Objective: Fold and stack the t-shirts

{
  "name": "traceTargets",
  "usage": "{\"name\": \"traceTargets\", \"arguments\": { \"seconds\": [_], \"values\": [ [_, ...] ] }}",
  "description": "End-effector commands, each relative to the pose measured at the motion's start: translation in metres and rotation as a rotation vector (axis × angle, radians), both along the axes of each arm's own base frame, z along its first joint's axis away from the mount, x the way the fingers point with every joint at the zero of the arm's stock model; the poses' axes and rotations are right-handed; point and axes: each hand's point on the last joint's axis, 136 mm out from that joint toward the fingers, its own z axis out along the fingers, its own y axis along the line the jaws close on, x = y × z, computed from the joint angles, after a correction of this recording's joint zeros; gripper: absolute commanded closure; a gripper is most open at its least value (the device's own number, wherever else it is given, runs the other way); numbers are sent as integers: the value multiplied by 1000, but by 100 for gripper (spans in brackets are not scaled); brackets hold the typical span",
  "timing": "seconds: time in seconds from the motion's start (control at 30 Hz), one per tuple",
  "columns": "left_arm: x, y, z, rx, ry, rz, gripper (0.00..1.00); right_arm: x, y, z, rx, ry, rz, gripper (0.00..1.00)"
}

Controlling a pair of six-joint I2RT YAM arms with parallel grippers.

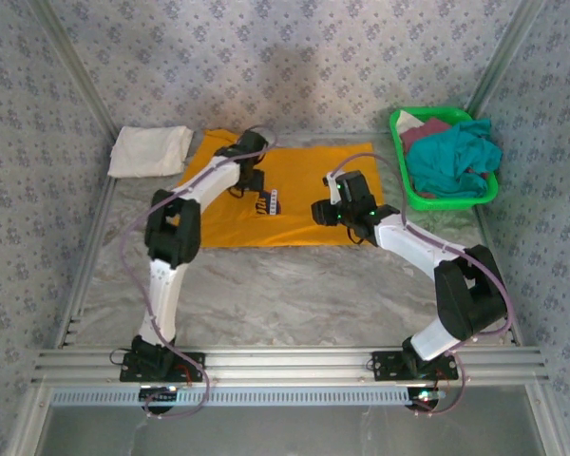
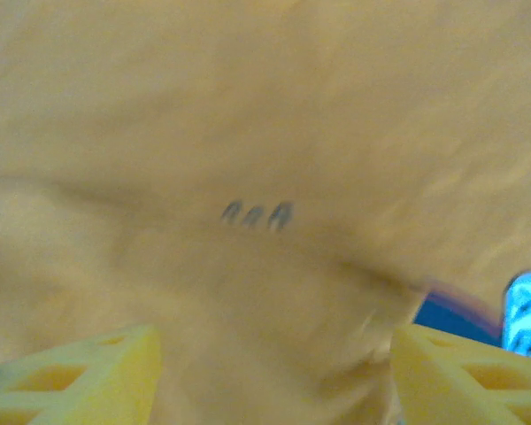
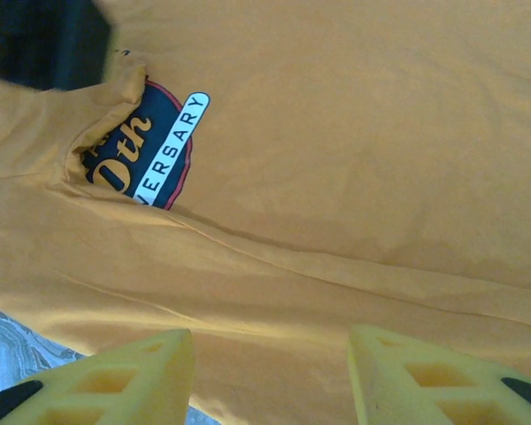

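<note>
1. The orange tee [image 1: 304, 176] is seen spread at the middle of the table [image 1: 285, 294]. Its print [image 3: 150, 146] is partly covered by a turned-over flap of cloth.
2. A white tee [image 1: 150, 150], already folded, is laid at the far left. A teal tee [image 1: 456, 157] and a maroon tee [image 1: 426, 128] are left in the basket [image 1: 446, 201] at the far right.
3. The left gripper [image 2: 273, 336] is held close over the orange tee beside the print. Its fingers are apart and nothing is clamped between them, though that view is blurred.
4. The right gripper [image 3: 270, 335] is held raised over the tee's right part, towards the near hem. Its fingers are also apart and nothing is gripped.
5. The step in hand is judged to be the folding of the orange tee, with one fold begun and the shirt not yet compact.
6. For the next move, an edge would have to be pinched by each gripper and carried across evenly, so that only the top layer is caught. The folded tee would then be set on the white one.
</note>
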Motion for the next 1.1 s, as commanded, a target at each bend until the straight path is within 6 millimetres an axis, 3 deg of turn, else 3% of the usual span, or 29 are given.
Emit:
{"name": "traceTargets", "arguments": {
  "seconds": [0.0, 0.13, 0.17, 0.23, 0.3, 0.4, 0.53, 0.7, 0.87, 1.07],
  "values": [
    [-2, 37, 70, -202, -221, 153, 31, 6, -32, 2, 62, 76, -150, 49],
    [-50, 76, 41, -306, -190, 258, 34, 7, -72, -16, 126, 185, -289, 59],
    [-64, 83, 29, -310, -157, 272, 35, 5, -82, -22, 100, 203, -317, 63],
    [-84, 96, 8, -295, -96, 293, 35, 0, -93, -35, 68, 245, -340, 81],
    [-102, 106, -15, -300, -29, 323, 35, -3, -100, -49, 57, 295, -356, 86],
    [-119, 115, -36, -321, 30, 354, 36, -5, -107, -70, 16, 361, -383, 89],
    [-131, 120, -47, -328, 44, 363, 38, -4, -105, -94, -5, 428, -387, 99],
    [-149, 126, -70, -332, 119, 396, 37, -8, -104, -111, -13, 479, -396, 100],
    [-177, 133, -81, -333, 140, 430, 37, -37, -110, -118, -11, 520, -435, 100],
    [-219, 129, -83, -363, 227, 474, 37, -91, -114, -124, -14, 583, -469, 100]
  ]
}}
